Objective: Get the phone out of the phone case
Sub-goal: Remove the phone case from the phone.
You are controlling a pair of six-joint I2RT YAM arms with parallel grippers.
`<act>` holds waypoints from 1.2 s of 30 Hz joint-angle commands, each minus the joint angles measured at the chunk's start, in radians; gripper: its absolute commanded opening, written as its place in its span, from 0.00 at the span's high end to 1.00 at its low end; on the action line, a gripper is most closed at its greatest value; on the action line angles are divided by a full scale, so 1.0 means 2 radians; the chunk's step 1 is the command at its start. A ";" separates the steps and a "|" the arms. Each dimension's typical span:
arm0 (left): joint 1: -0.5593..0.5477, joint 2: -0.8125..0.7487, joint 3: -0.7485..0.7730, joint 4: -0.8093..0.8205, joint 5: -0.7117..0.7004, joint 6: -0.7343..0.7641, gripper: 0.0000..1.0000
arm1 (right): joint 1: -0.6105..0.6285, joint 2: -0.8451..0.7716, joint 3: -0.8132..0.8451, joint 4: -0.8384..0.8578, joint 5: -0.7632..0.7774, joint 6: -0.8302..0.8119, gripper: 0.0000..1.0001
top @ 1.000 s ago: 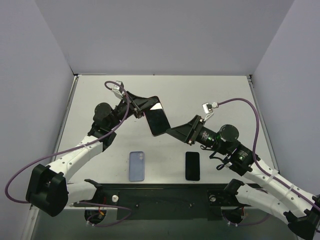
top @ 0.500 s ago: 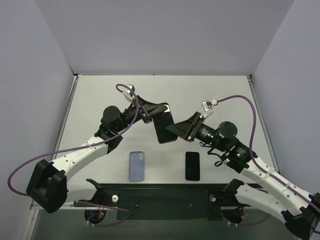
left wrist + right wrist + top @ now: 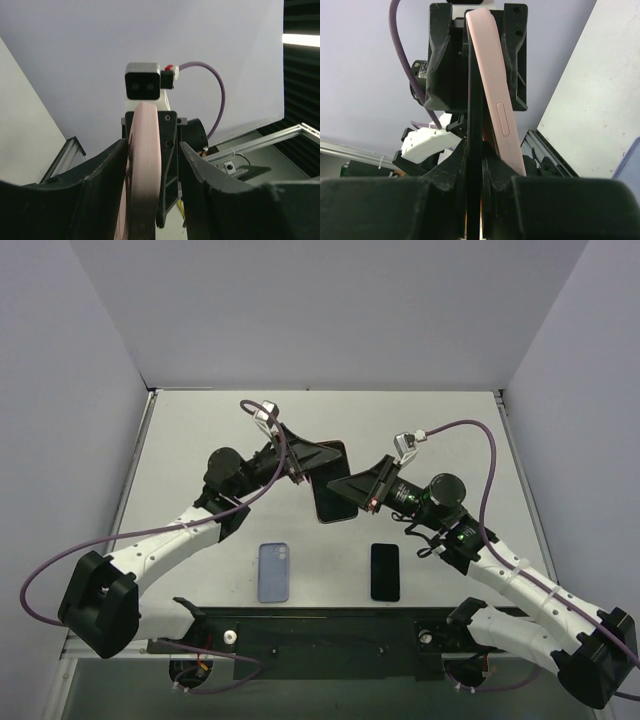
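Observation:
A black phone [image 3: 330, 498] in a pink case [image 3: 338, 446] is held in the air above the middle of the table between both arms. My left gripper [image 3: 318, 458] is opening around the upper end of the case [image 3: 145, 165], which lies against its left finger. My right gripper [image 3: 342, 490] is shut on the phone's thin black edge [image 3: 474, 115] at the lower right. In the right wrist view the pink case [image 3: 495, 90] stands away from the black edge on the right, at an angle.
A light blue phone case [image 3: 273, 571] and a black phone [image 3: 385, 571] lie flat on the table near the front edge, below the held phone. The blue one shows at the right wrist view's lower right [image 3: 631, 162]. Grey walls close the back and sides.
My left gripper has carried the cased phone rightward. My right gripper has moved up and left from the phone's bottom corner onto its lower right edge.

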 commanded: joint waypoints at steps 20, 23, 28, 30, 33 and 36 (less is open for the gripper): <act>0.016 -0.060 -0.066 0.119 0.111 0.050 0.47 | -0.054 0.039 -0.025 0.340 -0.074 0.212 1.00; 0.014 -0.058 -0.065 0.119 0.108 0.055 0.58 | -0.054 0.045 -0.027 0.362 -0.075 0.230 1.00; 0.015 -0.059 -0.075 0.134 0.108 0.052 0.62 | -0.054 0.048 -0.028 0.390 -0.075 0.248 1.00; 0.014 -0.061 -0.076 0.133 0.109 0.053 0.60 | -0.054 0.046 -0.025 0.391 -0.074 0.251 1.00; 0.015 -0.062 -0.077 0.126 0.109 0.059 0.57 | -0.054 0.043 -0.023 0.395 -0.076 0.256 1.00; 0.015 -0.063 -0.081 0.127 0.109 0.062 0.54 | -0.054 0.042 -0.021 0.409 -0.074 0.269 1.00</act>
